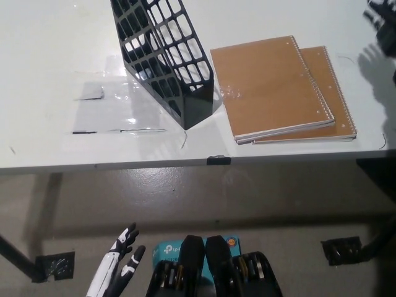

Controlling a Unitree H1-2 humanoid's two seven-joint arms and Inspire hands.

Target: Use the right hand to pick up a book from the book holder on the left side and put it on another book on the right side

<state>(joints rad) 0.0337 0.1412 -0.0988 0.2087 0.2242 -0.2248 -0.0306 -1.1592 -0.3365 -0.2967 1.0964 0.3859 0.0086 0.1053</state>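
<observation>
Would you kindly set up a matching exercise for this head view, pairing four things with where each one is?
Things:
1. black mesh book holder
2. top brown spiral notebook
3. white left hand
4. black right hand

Places:
A. at the picture's upper right corner, off the notebooks
B. lower left, below the table edge
C. lying flat on another brown notebook, offset to its left
D. standing on the white table, left of the notebooks

Pairs: 1-D, 2-C, 3-B, 4-A
</observation>
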